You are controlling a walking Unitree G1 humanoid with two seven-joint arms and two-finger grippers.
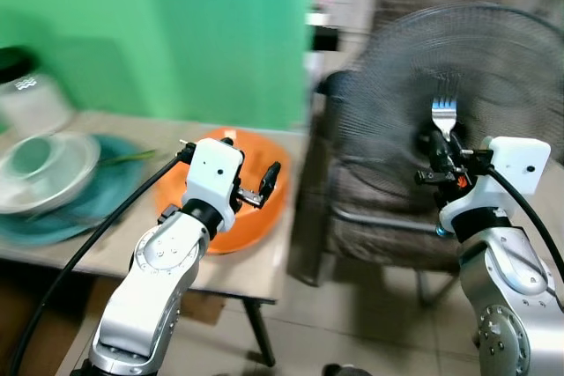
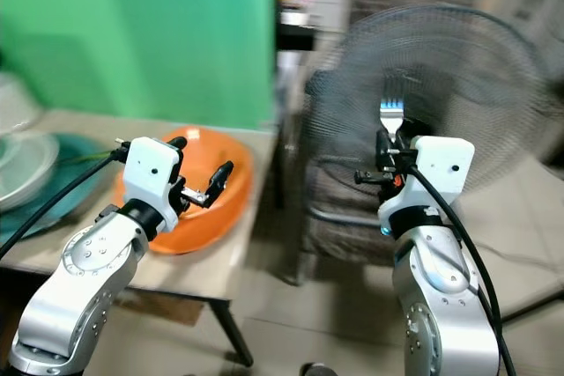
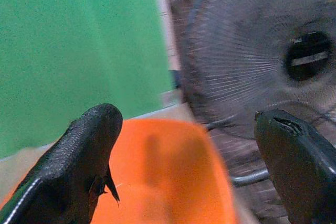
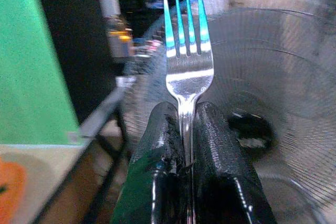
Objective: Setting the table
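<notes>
My right gripper (image 1: 443, 149) is shut on a metal fork (image 1: 443, 116) and holds it upright, tines up, in front of the fan. In the right wrist view the fork (image 4: 187, 74) stands clamped between the two black fingers (image 4: 157, 166). My left gripper (image 1: 254, 180) is open with nothing between its fingers and hovers over an orange bowl (image 1: 269, 209) at the table's right end. A white bowl (image 1: 40, 169) sits on a teal plate (image 1: 92, 204) at the table's left. The picture is blurred.
A large standing fan (image 1: 467, 68) and a brown chair (image 1: 379, 226) stand to the right of the wooden table (image 1: 264, 275). A green wall (image 1: 176, 33) rises behind the table. A clear lidded jar (image 1: 26, 94) stands at the far left.
</notes>
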